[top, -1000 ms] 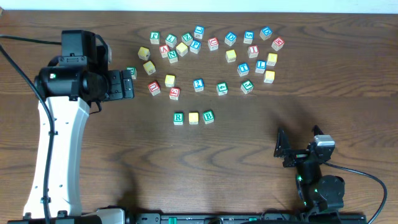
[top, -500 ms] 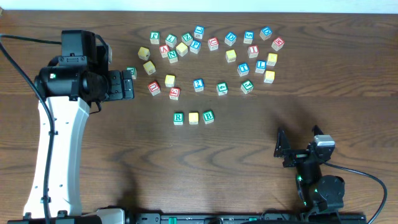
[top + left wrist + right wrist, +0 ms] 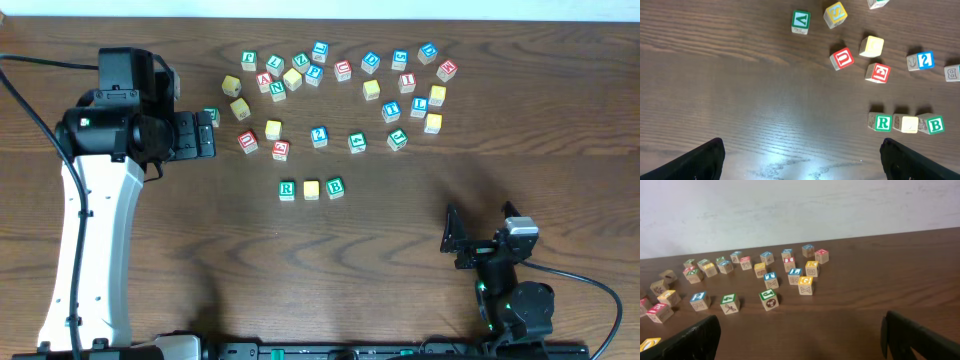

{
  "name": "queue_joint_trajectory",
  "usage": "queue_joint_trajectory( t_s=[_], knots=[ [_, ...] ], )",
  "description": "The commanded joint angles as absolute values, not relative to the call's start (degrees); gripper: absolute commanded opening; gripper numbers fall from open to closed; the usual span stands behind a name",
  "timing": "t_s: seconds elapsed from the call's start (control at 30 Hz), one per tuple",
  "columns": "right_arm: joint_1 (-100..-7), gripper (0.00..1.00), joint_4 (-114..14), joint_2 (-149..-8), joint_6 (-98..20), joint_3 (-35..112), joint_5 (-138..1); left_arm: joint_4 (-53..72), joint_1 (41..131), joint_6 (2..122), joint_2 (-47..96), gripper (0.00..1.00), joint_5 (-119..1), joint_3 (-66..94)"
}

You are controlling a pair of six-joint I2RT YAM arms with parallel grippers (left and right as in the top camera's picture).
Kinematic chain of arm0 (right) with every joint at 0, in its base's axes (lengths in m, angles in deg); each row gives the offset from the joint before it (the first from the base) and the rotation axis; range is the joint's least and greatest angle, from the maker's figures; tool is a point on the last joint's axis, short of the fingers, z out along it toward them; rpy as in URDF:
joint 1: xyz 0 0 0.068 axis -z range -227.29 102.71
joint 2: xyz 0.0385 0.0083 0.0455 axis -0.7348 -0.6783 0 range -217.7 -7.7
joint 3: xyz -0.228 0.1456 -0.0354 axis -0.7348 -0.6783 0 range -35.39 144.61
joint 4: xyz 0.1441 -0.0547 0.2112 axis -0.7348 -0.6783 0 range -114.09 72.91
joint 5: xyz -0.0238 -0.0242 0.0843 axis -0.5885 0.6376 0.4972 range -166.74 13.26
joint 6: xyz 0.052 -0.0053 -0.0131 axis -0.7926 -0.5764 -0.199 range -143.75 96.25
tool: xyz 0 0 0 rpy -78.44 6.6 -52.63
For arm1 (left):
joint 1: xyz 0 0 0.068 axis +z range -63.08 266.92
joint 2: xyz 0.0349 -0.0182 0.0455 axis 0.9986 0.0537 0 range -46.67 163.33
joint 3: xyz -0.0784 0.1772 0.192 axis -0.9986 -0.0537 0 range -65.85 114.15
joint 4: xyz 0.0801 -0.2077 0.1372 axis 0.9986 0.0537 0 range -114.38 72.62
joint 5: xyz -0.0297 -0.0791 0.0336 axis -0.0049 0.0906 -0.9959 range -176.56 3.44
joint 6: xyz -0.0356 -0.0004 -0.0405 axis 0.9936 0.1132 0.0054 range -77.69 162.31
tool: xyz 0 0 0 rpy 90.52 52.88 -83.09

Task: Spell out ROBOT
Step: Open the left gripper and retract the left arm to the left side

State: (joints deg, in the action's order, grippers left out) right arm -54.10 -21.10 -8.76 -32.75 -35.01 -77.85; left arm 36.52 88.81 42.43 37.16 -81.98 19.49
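My left gripper [image 3: 801,149] is wide open w/ nothing in it, and my right gripper [image 3: 801,322] is too. Past the left one, the R cube [image 3: 883,122], a yellow cube [image 3: 909,124] & the B cube [image 3: 935,124] sit in a row (close side by side). Farther back, the other cubes [image 3: 319,136] are spread out; I can't pick out the T.

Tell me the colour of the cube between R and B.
The middle cube is yellow; the left wrist view shows it best.
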Motion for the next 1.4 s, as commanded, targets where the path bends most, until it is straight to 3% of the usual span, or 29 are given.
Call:
queue_joint_trajectory(
  t_s=[0.0, 0.43, 0.77, 1.37],
  knots=[
    [-53.4, 0.99, -21.3, -8.6, -33.5, -35.1, -77.9, 35.7, 89.1, 41.9, 36.9, 0.97, -82.0, 20.9],
    [-53.4, 0.99, -21.3, -8.6, -33.5, -35.1, -77.9, 33.6, 90.0, 34.8, 36.9, 0.98, -79.9, 20.9],
    [-53.4, 0.99, -21.3, -8.6, -33.5, -35.1, -77.9, 33.6, 99.2, 35.7, 36.9, 0.98, -79.1, 20.9],
    [-53.4, 0.99, -21.3, -8.6, -33.5, -35.1, -77.9, 33.6, 99.5, 35.7, 36.9, 0.98, -79.1, 20.9]
  ],
)
